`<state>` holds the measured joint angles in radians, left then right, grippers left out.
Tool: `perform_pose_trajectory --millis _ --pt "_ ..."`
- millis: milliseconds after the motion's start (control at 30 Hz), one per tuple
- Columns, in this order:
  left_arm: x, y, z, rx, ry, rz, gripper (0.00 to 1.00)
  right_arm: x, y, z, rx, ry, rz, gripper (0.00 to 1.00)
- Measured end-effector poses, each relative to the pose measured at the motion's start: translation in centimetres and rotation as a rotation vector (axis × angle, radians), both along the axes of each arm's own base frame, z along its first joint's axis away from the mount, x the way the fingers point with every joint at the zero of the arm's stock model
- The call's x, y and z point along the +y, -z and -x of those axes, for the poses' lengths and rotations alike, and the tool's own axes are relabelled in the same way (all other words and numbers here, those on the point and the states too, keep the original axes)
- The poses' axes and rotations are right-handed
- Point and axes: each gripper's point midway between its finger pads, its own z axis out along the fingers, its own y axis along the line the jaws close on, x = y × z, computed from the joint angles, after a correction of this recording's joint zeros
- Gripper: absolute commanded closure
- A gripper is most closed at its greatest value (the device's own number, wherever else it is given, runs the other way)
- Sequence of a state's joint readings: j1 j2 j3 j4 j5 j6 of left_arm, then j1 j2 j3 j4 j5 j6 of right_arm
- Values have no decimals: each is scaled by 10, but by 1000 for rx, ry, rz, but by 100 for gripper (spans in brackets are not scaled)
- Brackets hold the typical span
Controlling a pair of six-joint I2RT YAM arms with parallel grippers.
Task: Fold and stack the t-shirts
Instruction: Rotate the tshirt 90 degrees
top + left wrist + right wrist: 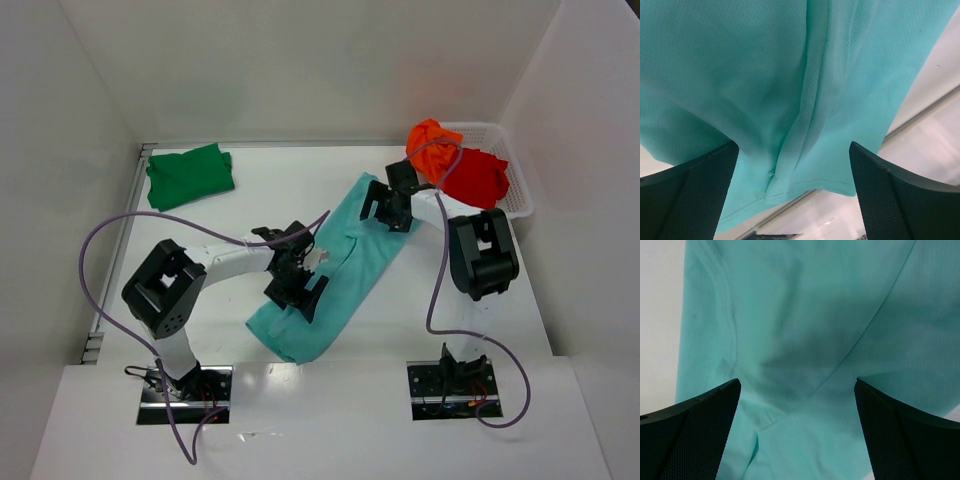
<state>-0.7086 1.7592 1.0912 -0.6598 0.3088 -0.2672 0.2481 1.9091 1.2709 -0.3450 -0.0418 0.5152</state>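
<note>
The light teal t-shirt (pixel 345 268) lies in a long diagonal strip across the middle of the table. My left gripper (pixel 297 277) is open just above its near end; the left wrist view shows a raised fold and hem of the teal cloth (pixel 805 100) between the wide jaws. My right gripper (pixel 390 208) is open over its far end, with teal cloth (pixel 805 340) and a seam below the jaws. The dark green t-shirt (pixel 190 176) lies folded at the far left. The orange t-shirt (pixel 432 147) and red t-shirt (pixel 474 178) sit bunched in the basket.
The white mesh basket (pixel 512 170) stands at the far right by the wall. White walls close in the table on the left, back and right. A metal rail (pixel 118 250) runs along the left edge. Purple cables loop from both arms.
</note>
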Motion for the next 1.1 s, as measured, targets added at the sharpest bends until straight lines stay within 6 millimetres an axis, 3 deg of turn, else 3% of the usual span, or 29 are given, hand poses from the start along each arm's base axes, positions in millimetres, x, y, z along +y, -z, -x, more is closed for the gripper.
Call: perform_pose_trajectory --millis 233,400,800,1100 --pt "-3 -2 18 79 -30 23 1 10 7 -21 -3 -6 16 0" --pt "-4 -3 18 85 -30 19 1 31 6 -41 -29 -36 16 0" --pt "-22 -3 0 86 -24 23 1 89 -1 -97 -108 -118 -46 0" --pt "-45 -7 -8 85 -31 120 1 135 -6 -114 -142 -201 -126 0"
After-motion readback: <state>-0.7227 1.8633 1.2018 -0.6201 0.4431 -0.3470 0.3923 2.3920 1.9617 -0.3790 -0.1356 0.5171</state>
